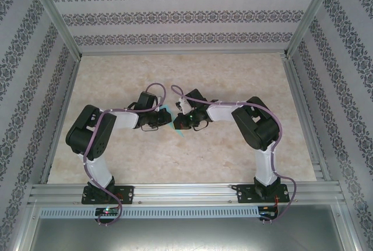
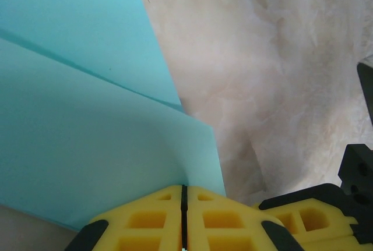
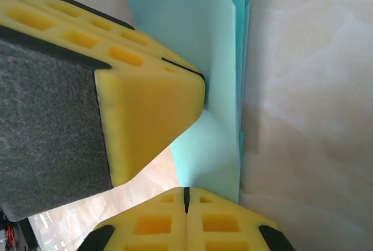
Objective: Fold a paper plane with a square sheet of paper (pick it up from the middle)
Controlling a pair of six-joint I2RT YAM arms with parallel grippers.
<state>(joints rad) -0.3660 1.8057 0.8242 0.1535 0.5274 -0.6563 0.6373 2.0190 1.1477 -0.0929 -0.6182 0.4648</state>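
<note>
**Teal sheet of paper (image 2: 87,146) pinched by the right gripper at mid-desk**

From the top camera the two arms lean in toward each other over the middle of the desk (image 1: 233,76), and only slivers of teal show between them. Close up, the sheet is no longer flat. At least one crease runs across it, and layers overlap along one edge, so the folding looks partly done rather than finished.

The left fingers (image 2: 145,219) are close together with a small gap, and the paper's lower edge runs into their seam. The right fingers (image 3: 224,222) are closed, with the teal reaching down to where they meet. Only the right looks to be gripping the sheet, with the left just beside it. I cannot tell whether any part of it touches the desk.

As for handling, this looks like very light, thin stock. It would be floppy when held by one corner and stiffer along a crease or where layers stack. The surface looks smooth, so it could slide out of a loose pinch, while hard pulling from two sides could tear or wrinkle it. I would judge the safest hold to be on the layered, creased part near the centre line, not on a single free flap.
</note>
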